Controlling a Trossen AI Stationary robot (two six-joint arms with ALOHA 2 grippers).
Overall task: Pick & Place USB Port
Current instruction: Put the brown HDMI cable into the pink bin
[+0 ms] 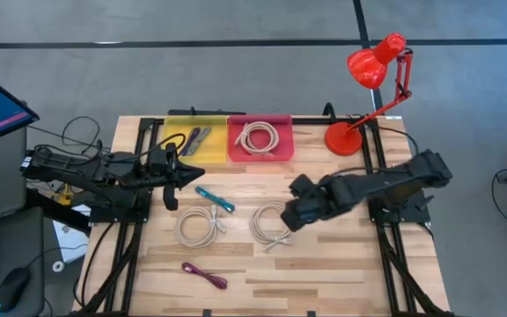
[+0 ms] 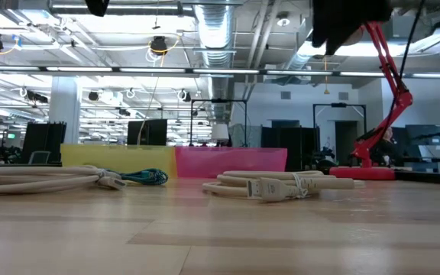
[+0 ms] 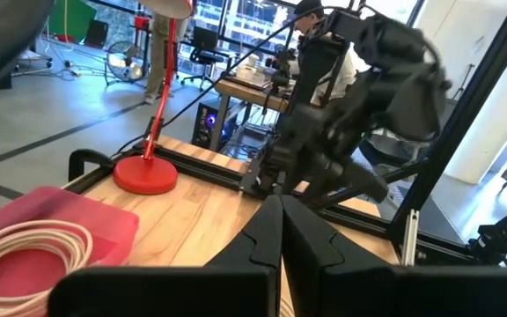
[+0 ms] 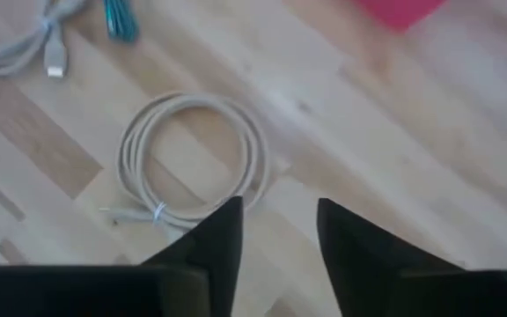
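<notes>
Several USB cables lie on the wooden table. A white coil (image 1: pixel 271 224) (image 4: pixel 192 158) (image 2: pixel 273 183) lies flat right of centre. A second white coil (image 1: pixel 199 227) lies to its left, a teal cable (image 1: pixel 215 199) behind that, and a magenta cable (image 1: pixel 205 276) near the front edge. My right gripper (image 1: pixel 287 220) (image 4: pixel 278 216) hovers open above the right rim of the first coil and touches nothing. My left gripper (image 1: pixel 199 173) (image 3: pixel 280 204) waits shut at the table's left, by the yellow bin.
A yellow bin (image 1: pixel 170 123) with dark cables and a red bin (image 1: pixel 260 118) holding a white coil (image 1: pixel 258 137) stand at the far edge. The base of a red desk lamp (image 1: pixel 344 139) sits at the far right. Bare wood lies at the front right.
</notes>
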